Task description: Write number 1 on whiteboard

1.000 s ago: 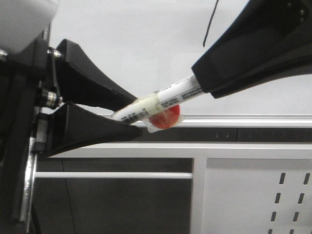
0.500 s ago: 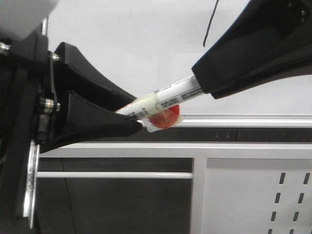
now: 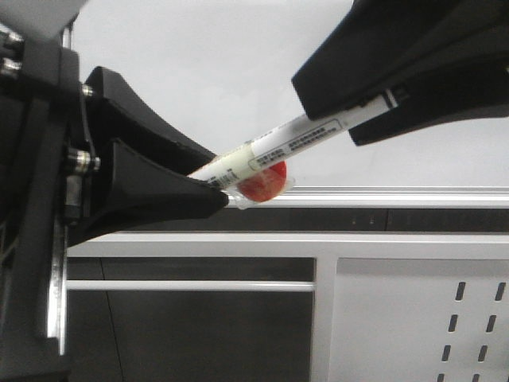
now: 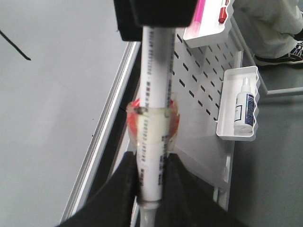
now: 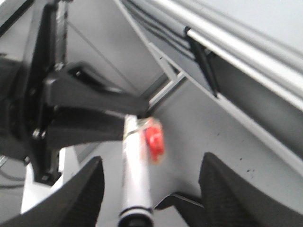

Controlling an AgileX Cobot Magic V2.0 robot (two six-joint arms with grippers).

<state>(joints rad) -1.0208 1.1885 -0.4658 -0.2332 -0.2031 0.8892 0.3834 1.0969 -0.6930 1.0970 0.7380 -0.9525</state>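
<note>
A white marker pen (image 3: 278,147) with a red tag (image 3: 262,183) taped round it is held slanted in front of the whiteboard (image 3: 199,64). My left gripper (image 3: 219,191) is shut on its lower end, and the left wrist view shows both fingers pressed against the barrel (image 4: 154,85). My right gripper (image 3: 330,115) stands open around the upper end. Its fingers sit wide apart on either side of the pen (image 5: 135,161) without touching it. A piece of the number 1 (image 4: 14,45), a thin black stroke, shows on the board (image 4: 47,94); in the front view it is hidden by the right gripper.
The board's silver edge rail (image 3: 398,195) runs just behind the pen. Below it hangs a white slotted panel (image 3: 413,318) carrying a tray with a spray bottle (image 4: 244,104) and a tray of pens (image 4: 208,19). A person's leg (image 4: 274,23) is beyond the panel.
My right gripper has let go of the pen, opened, and shifted left and up along it, covering the black stroke in the front view. The left gripper closed on the pen's lower end.
</note>
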